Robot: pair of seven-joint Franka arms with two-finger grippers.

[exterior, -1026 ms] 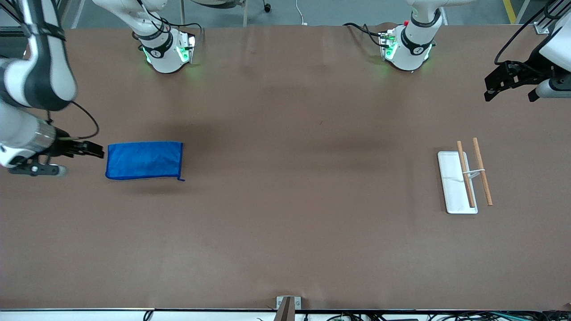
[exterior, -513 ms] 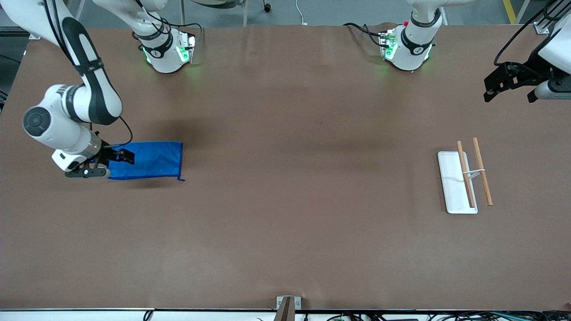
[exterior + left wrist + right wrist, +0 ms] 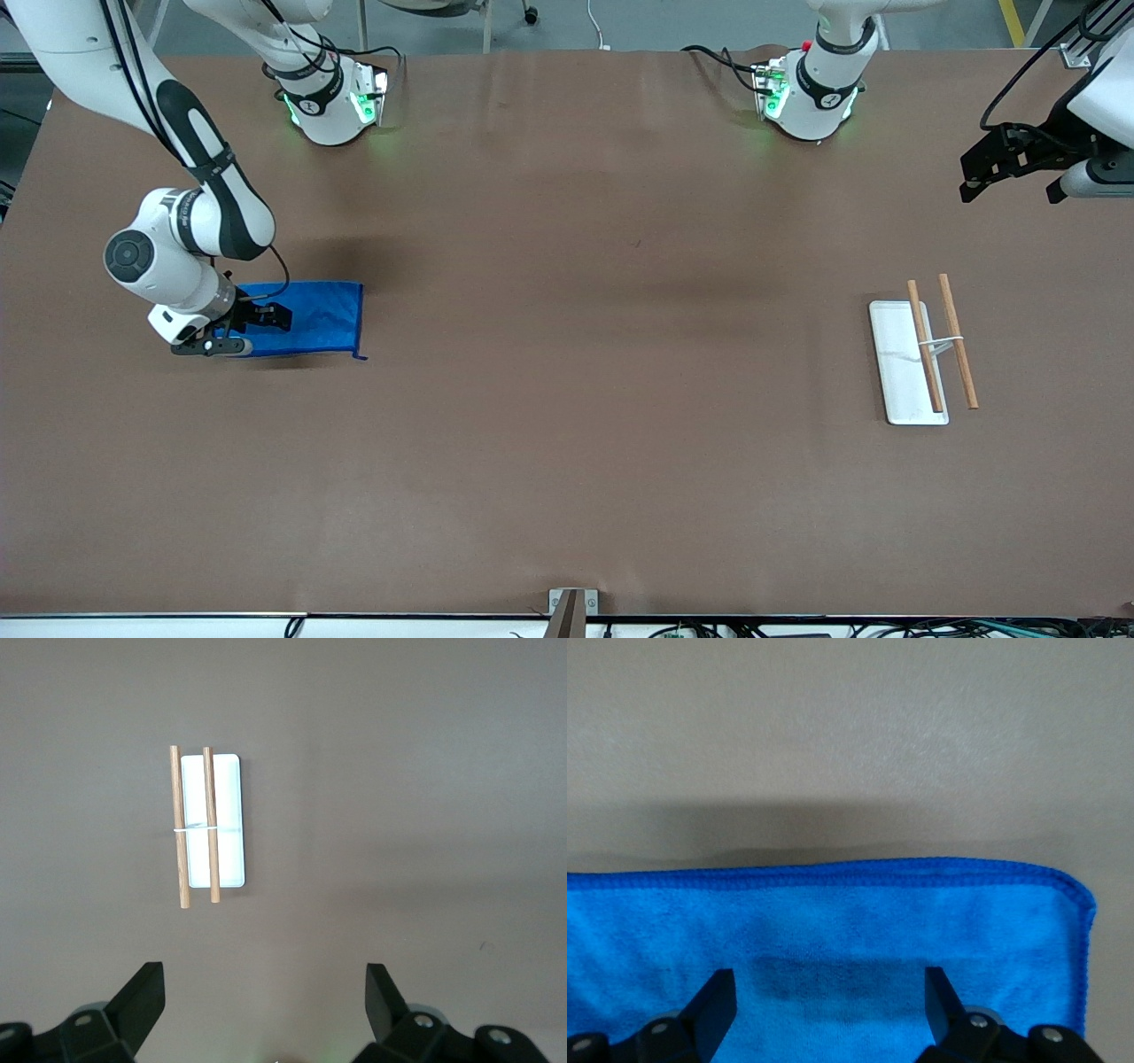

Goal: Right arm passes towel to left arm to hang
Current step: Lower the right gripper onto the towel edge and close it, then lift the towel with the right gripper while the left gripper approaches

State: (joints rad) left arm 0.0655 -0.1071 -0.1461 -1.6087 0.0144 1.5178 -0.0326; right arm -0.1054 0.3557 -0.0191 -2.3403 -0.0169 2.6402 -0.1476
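The bright blue towel [image 3: 310,317] lies flat on the brown table toward the right arm's end. My right gripper [image 3: 273,316] is open and low over the towel's end nearest the table's edge, its fingers spread over the cloth. In the right wrist view the towel [image 3: 833,930] fills the space between the open fingers, its stitched edge showing. My left gripper [image 3: 982,173] is open and empty, held up over the left arm's end of the table. In the left wrist view its fingers [image 3: 142,997] frame bare table.
A white rack base [image 3: 905,363] with two wooden rods [image 3: 941,344] stands toward the left arm's end; it also shows in the left wrist view [image 3: 211,819]. A metal bracket [image 3: 571,607] sits at the table's front edge.
My right arm has swung in from the table's end and lowered, bringing its open gripper over the towel's end. The towel and the left arm have not moved.
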